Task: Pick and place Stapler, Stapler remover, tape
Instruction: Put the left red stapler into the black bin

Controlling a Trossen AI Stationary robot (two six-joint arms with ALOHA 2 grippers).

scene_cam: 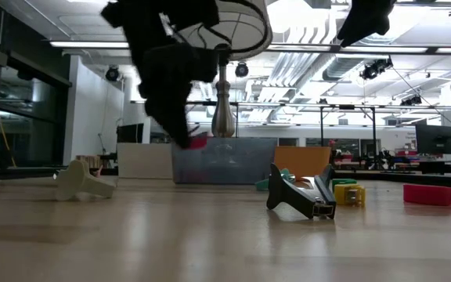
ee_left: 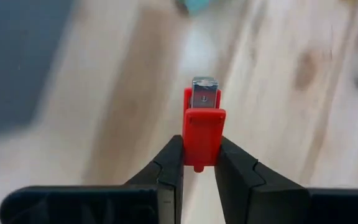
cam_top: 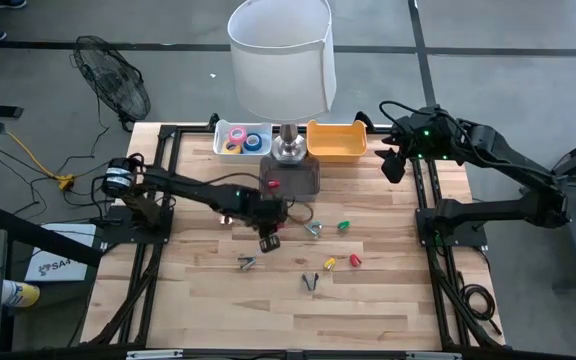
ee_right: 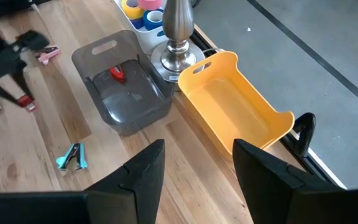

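One red stapler [ee_left: 202,127] is sitting pinched by its end in the left gripper [ee_left: 199,168] at frame centre; such a shallow hold risks slipping. Right gripper [ee_right: 194,163] is waiting part open, upper right.

Pale wood-grain desk [cam_top: 388,290] in plank stripes. Red stapler [ee_left: 202,134] with silver metal tip, between black fingers [ee_left: 166,177] of left hand [ee_left: 199,169]. Yellow tray [ee_right: 238,106], smoky grey translucent bin [ee_right: 126,87] with a red piece inside, white tray [cam_top: 220,140]. Tape [cam_top: 240,139] in pink, yellow and blue. White lamp shade [cam_top: 280,55] on silver stem. Black right hand [ee_right: 194,171]. Teal-and-black staple remover [ee_right: 73,157]. Small red, green and yellow blocks [cam_top: 343,262] on desk.
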